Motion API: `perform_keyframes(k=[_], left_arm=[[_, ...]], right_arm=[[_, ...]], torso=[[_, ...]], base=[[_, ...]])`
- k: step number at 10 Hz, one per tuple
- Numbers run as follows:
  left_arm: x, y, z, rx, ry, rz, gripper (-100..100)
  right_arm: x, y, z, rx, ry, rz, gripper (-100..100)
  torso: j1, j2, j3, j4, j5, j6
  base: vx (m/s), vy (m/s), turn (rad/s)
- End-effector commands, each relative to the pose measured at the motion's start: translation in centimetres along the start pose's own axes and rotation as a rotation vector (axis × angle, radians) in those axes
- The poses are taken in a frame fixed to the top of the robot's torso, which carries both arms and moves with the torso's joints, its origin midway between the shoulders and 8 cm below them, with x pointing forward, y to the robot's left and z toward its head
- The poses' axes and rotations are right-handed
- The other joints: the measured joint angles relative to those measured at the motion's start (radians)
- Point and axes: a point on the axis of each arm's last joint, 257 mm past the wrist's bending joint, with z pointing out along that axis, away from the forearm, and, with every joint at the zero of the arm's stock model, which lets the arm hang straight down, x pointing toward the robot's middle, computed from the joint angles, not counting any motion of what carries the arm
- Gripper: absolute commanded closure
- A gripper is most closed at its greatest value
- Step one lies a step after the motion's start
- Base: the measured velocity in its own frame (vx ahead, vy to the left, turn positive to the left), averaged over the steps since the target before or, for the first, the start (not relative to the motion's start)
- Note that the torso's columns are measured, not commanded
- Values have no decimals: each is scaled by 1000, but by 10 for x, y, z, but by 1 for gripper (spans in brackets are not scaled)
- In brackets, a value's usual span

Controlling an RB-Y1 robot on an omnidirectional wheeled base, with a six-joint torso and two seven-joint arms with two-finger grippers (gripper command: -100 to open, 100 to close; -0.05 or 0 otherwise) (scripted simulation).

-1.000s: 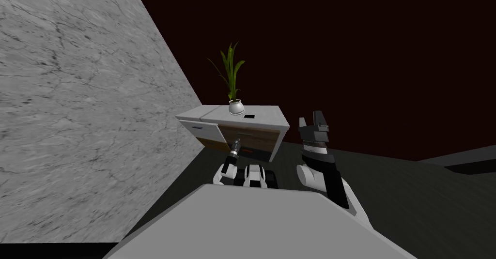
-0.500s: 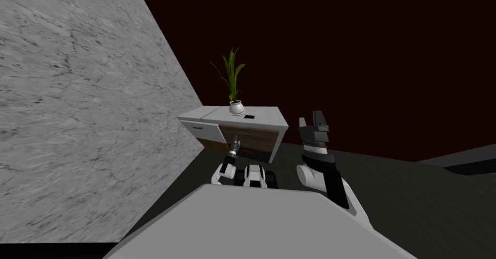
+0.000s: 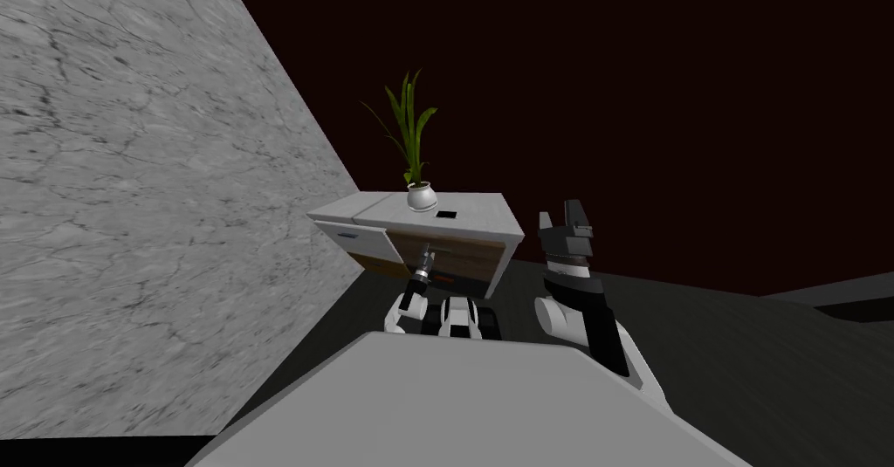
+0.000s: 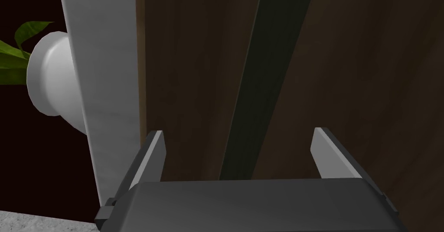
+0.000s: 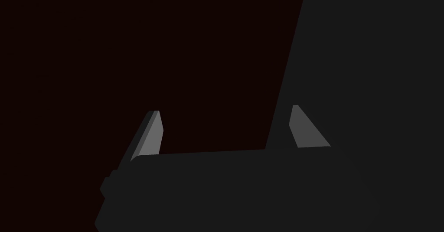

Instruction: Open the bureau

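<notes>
The bureau (image 3: 458, 252) has a white top and a brown wood front and stands against the marbled wall. A white front panel (image 3: 358, 239) on its left part stands out from the body. My left gripper (image 3: 426, 254) is at the brown front, just right of that panel. In the left wrist view my left gripper (image 4: 238, 149) is open, close to the wood, with a dark bar handle running between its fingers and nothing held. The right gripper (image 3: 563, 217) is raised to the right of the bureau; the right gripper (image 5: 225, 127) is open and empty.
A white pot with a green plant (image 3: 422, 196) and a small dark item (image 3: 445, 215) rest on the bureau top. The marbled wall (image 3: 131, 209) runs close on the left. Dark floor (image 3: 742, 339) spreads to the right; a black area lies behind the bureau.
My head view has shifted a little, so the bureau sits slightly further left. The left gripper stays at the brown front; the right arm has not moved.
</notes>
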Motion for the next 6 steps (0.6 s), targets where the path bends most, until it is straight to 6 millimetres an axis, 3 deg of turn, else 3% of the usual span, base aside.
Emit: perform_keyframes(k=[1,6], left_arm=[[0,0,1,-2,0,0,100],[4,-6,-5,-2,12,1,100]], right_arm=[[0,0,0,0,0,0,0],[0,0,0,0,0,0,0]], torso=[[0,-1,-1,-1,0,0],[0,4,2,3,-1,-1]], base=[[6,-1,0],[-162,24,20]])
